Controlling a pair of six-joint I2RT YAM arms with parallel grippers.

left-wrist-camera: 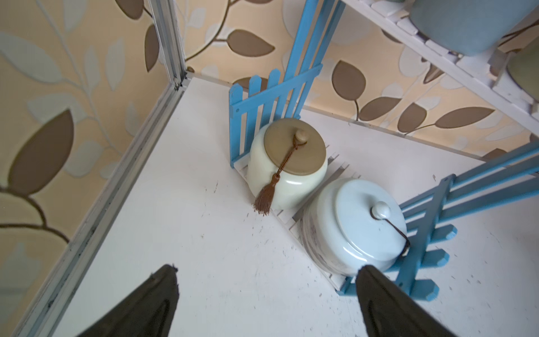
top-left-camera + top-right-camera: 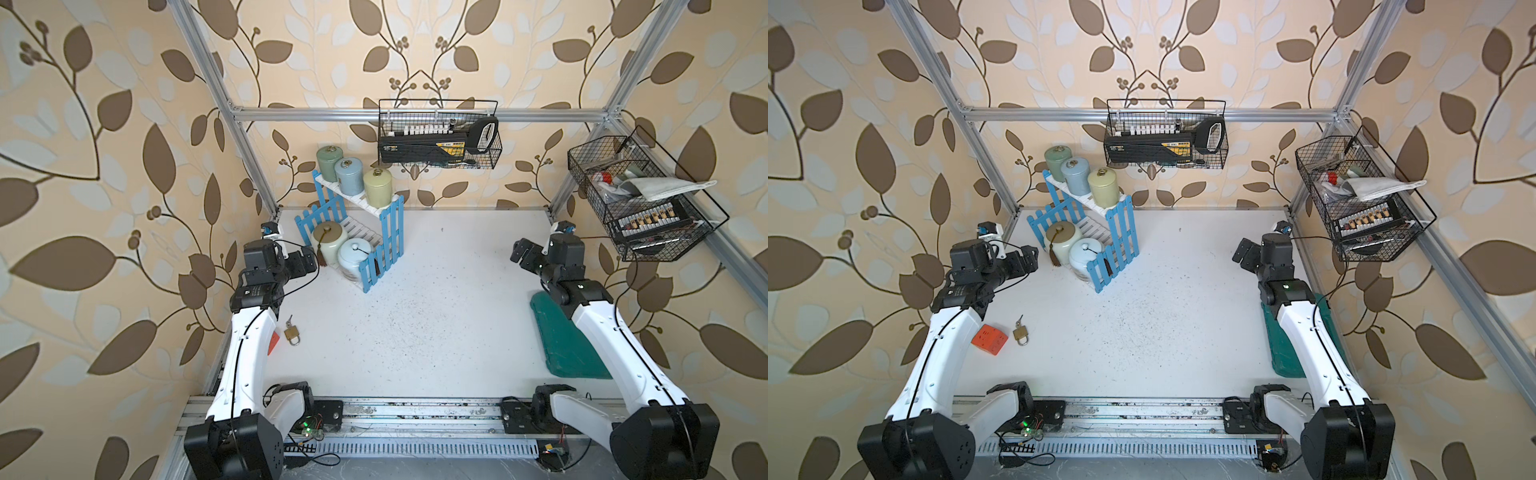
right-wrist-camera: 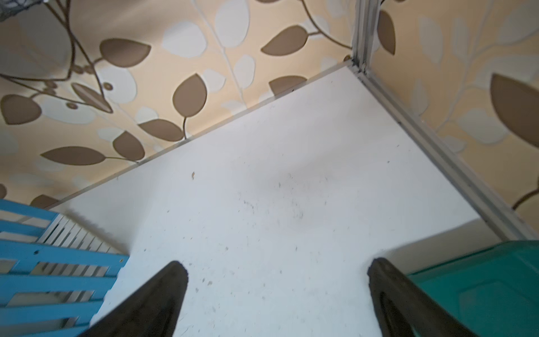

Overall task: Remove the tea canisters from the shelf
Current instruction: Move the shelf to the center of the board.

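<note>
I saw shelf (image 2: 392,226) upright at my far left | top tier: dark green canister (image 2: 328,163), light blue canister (image 2: 349,176), yellow-green canister (image 2: 377,188) stood in a row, lidded | bottom tier: cream tasselled canister (image 2: 330,243) and white-blue canister (image 2: 353,259) sat side by side, lidded

Nothing legible; yellow label (image 2: 451,146) on the black box (image 2: 411,151) too blurred

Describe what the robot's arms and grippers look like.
Both the left arm and right arm have white shells with black joints and black bases; a thin black cable runs along each. The left gripper and right gripper have black tapered fingers.
</note>
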